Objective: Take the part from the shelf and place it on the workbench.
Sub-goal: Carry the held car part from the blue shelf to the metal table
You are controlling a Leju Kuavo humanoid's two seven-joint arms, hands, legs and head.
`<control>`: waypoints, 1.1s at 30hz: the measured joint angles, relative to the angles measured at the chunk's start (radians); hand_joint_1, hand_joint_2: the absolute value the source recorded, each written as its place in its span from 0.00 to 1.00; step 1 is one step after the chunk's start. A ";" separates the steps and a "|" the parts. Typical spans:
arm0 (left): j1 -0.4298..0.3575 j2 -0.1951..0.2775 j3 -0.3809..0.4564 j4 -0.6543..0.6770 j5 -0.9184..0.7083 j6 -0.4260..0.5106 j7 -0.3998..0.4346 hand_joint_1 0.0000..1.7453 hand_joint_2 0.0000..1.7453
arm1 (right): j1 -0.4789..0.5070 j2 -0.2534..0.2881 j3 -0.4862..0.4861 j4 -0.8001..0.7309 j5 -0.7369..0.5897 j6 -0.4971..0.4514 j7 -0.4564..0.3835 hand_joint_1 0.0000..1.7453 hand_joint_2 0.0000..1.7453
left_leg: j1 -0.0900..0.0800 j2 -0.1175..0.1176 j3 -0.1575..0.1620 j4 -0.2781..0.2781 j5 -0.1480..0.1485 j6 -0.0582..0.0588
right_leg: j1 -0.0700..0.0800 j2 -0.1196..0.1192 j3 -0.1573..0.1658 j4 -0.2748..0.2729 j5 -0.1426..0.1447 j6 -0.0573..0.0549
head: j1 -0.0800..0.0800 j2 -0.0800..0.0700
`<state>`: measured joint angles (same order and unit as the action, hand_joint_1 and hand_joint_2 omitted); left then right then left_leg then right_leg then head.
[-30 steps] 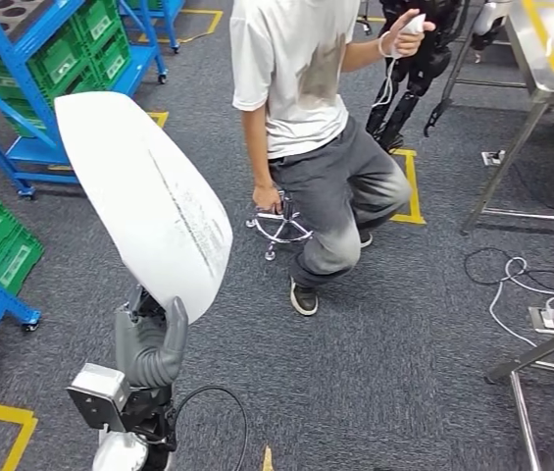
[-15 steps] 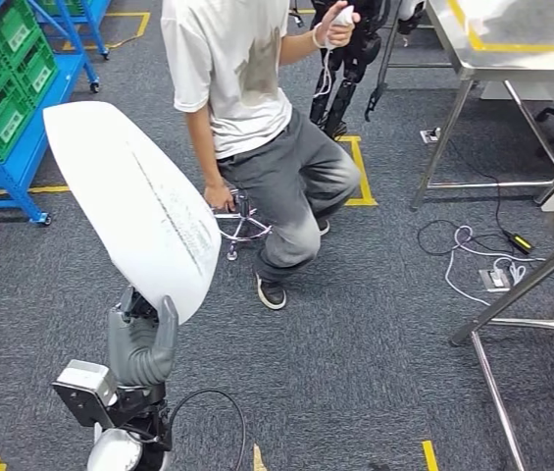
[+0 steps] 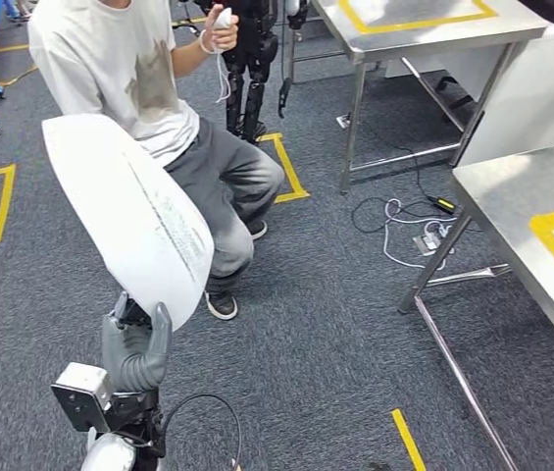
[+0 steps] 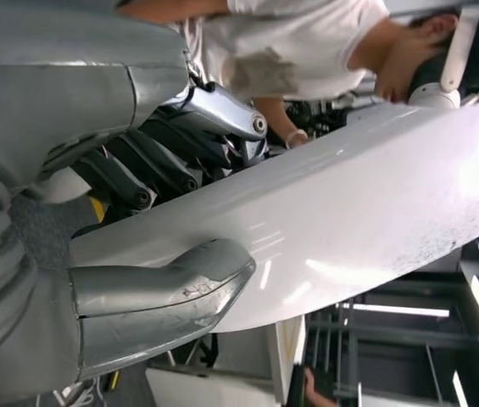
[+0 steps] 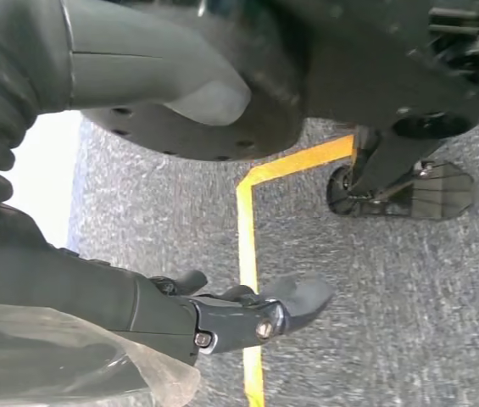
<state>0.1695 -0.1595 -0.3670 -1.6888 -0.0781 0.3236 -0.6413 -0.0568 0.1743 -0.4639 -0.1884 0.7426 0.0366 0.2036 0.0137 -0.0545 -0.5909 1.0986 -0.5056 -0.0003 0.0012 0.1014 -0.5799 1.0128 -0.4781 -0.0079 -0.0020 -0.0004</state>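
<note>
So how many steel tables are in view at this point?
2. One table stands at the back, beyond the crouching person. The other table is near, on the robot's right, cut off by the frame. More may stand outside the picture.

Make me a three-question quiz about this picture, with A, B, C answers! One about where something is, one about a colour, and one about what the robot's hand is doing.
1. Where is the person?
A. Crouching on the floor behind the white part
B. Sitting on the steel workbench
C. Lying under the table

2. What colour are the tape lines on the floor?
A. Red
B. Yellow
C. Purple

3. What is the left hand doing?
A. Hanging with nothing in it
B. Pressing flat on the carpet
C. Holding the white part up

Answers:
1. A, since the head view shows the person crouched on the grey carpet beyond the part.
2. B, since the floor lines look yellow, like the marking on the steel workbench at the right.
3. C, since the left wrist view shows thumb and fingers clamped on the part's edge.
</note>
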 joint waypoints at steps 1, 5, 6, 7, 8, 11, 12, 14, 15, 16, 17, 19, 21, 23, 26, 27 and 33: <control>0.000 0.001 0.000 0.001 0.000 0.001 0.000 1.00 1.00 | -0.001 0.000 0.000 0.000 0.002 0.001 0.001 0.00 1.00 | 0.001 -0.022 0.015 -0.041 0.014 0.001 | -0.001 0.013 -0.004 0.003 0.000 0.005 | 0.000 0.000; -0.004 0.001 0.001 0.003 0.003 0.004 0.001 1.00 1.00 | 0.000 0.000 0.000 0.000 0.007 0.002 -0.002 0.00 1.00 | 0.000 -0.008 0.024 -0.072 0.013 0.012 | -0.008 0.033 -0.028 0.010 -0.001 0.031 | 0.001 0.000; -0.005 0.001 0.001 0.003 0.006 0.004 0.001 1.00 1.00 | -0.001 -0.001 0.000 0.000 0.008 0.001 -0.003 0.00 1.00 | 0.001 0.006 0.027 -0.077 0.014 0.018 | -0.007 0.010 -0.039 0.027 -0.013 0.035 | 0.003 0.000; -0.004 0.001 0.002 0.003 0.011 0.003 0.001 1.00 1.00 | -0.003 -0.002 0.000 0.000 0.008 -0.001 -0.004 0.00 1.00 | 0.002 0.021 0.029 -0.081 0.016 0.024 | -0.005 -0.021 -0.060 0.065 -0.035 0.040 | 0.005 0.000; -0.003 0.001 0.003 0.003 0.015 0.001 0.001 1.00 1.00 | -0.006 -0.002 0.000 0.000 0.007 -0.003 -0.004 0.00 1.00 | 0.001 0.036 0.030 -0.083 0.015 0.028 | -0.004 -0.055 -0.087 0.119 -0.065 0.043 | 0.007 0.000; 0.004 0.001 0.003 0.003 0.019 -0.008 -0.001 1.00 1.00 | -0.010 -0.003 -0.001 0.000 -0.003 -0.008 0.000 0.00 1.00 | -0.001 0.085 0.030 -0.082 0.010 0.033 | -0.010 -0.092 -0.160 0.266 -0.117 0.055 | 0.009 0.000; 0.004 0.000 0.001 0.003 0.018 -0.012 -0.001 1.00 1.00 | -0.009 -0.003 -0.002 0.000 -0.009 -0.011 0.003 0.00 1.00 | -0.002 0.100 0.032 -0.082 0.008 0.032 | -0.012 -0.098 -0.153 0.256 -0.101 0.057 | 0.009 0.000; -0.002 -0.005 -0.006 0.006 0.013 -0.017 -0.001 1.00 1.00 | -0.005 -0.003 -0.007 0.000 -0.018 -0.018 0.008 0.00 1.00 | -0.002 0.122 0.038 -0.082 0.002 0.027 | -0.015 -0.128 -0.089 0.141 -0.040 0.058 | 0.009 0.000; -0.008 -0.009 -0.011 0.008 0.009 -0.018 -0.001 1.00 1.00 | -0.003 -0.002 -0.011 0.000 -0.021 -0.021 0.009 0.00 1.00 | -0.004 0.131 0.041 -0.080 -0.002 0.022 | -0.011 -0.154 -0.052 0.077 -0.018 0.056 | 0.009 0.000; -0.016 -0.014 -0.016 0.010 0.004 -0.020 -0.001 1.00 1.00 | -0.002 -0.002 -0.014 0.000 -0.022 -0.022 0.009 0.00 1.00 | -0.007 0.140 0.044 -0.079 -0.005 0.017 | -0.008 -0.175 -0.026 0.032 -0.007 0.052 | 0.009 0.000; -0.023 -0.018 -0.021 0.012 0.000 -0.021 0.000 1.00 1.00 | 0.000 -0.002 -0.017 0.000 -0.023 -0.023 0.008 0.00 1.00 | -0.010 0.149 0.046 -0.078 -0.008 0.013 | -0.003 -0.187 -0.013 0.009 -0.005 0.046 | 0.008 0.000; -0.035 -0.023 -0.029 0.015 -0.012 -0.028 0.002 1.00 1.00 | 0.003 -0.002 -0.019 0.000 -0.020 -0.023 0.007 0.00 1.00 | -0.011 0.171 0.052 -0.081 -0.012 0.003 | 0.000 -0.170 -0.012 0.004 -0.007 0.033 | 0.006 0.000; -0.045 -0.025 -0.037 0.017 -0.032 -0.036 0.000 1.00 1.00 | 0.005 -0.002 -0.020 0.000 -0.016 -0.022 0.005 0.00 1.00 | -0.005 0.153 0.056 -0.065 -0.030 -0.009 | -0.002 -0.143 -0.005 -0.003 -0.005 0.021 | 0.003 0.000; -0.048 -0.024 -0.042 0.017 -0.053 -0.040 -0.006 1.00 1.00 | 0.002 -0.002 -0.020 0.000 -0.013 -0.022 -0.001 0.00 1.00 | 0.000 0.097 0.022 0.021 -0.079 -0.014 | -0.006 -0.118 0.003 -0.008 -0.003 0.008 | -0.002 0.000; -0.043 -0.021 -0.044 0.017 -0.065 -0.041 -0.010 1.00 1.00 | 0.003 -0.002 -0.022 0.000 -0.013 -0.023 -0.005 0.00 1.00 | 0.000 0.064 -0.069 0.191 -0.136 -0.014 | -0.005 -0.073 0.006 -0.007 -0.005 0.000 | -0.004 0.000; -0.041 -0.019 -0.044 0.016 -0.065 -0.042 -0.010 1.00 1.00 | 0.006 -0.002 -0.023 0.000 -0.014 -0.023 -0.005 0.00 1.00 | 0.000 0.062 -0.078 0.196 -0.120 -0.013 | -0.004 -0.057 0.008 -0.007 -0.006 0.000 | -0.004 0.000; -0.015 -0.001 -0.043 0.002 -0.056 -0.063 -0.019 1.00 1.00 | 0.013 0.010 -0.032 0.000 -0.022 -0.022 0.002 0.00 1.00 | 0.008 -0.038 0.014 -0.063 0.014 -0.001 | -0.008 0.026 -0.001 0.001 -0.008 0.022 | -0.003 0.000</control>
<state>0.1548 -0.1604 -0.4098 -1.6866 -0.1341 0.2604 -0.6607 -0.0435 0.1844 -0.4963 -0.1884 0.7206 0.0151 0.2061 0.0213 -0.0924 -0.5767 1.0360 -0.4914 -0.0018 -0.0064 0.1278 -0.5810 1.0141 -0.4862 0.0142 -0.0053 -0.0004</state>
